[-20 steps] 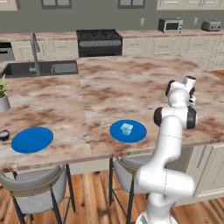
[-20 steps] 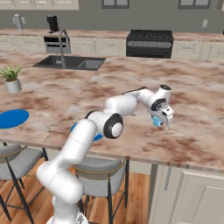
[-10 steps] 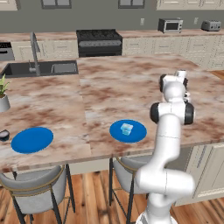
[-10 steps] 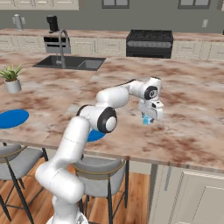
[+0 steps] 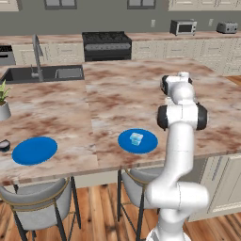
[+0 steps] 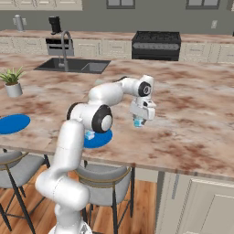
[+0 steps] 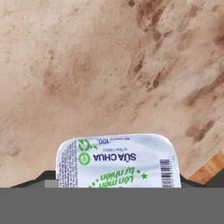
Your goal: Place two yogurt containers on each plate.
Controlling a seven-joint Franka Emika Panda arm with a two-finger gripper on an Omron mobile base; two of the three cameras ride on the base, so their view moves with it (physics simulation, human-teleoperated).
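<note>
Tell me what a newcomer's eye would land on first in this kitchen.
The white arm curls over the marble island, its gripper carrying a small yogurt cup above the counter. Two bright blue plates stand out near the front edge: the nearer plate already holds one cup, while the far plate by the potted plant holds none.

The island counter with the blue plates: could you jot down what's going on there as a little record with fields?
near plate: holds one yogurt container
far plate: nothing on it
gripper: above the counter, jaws closed on a second yogurt container
also on counter: potted plant, sink
task so far: neither plate has two containers
</note>
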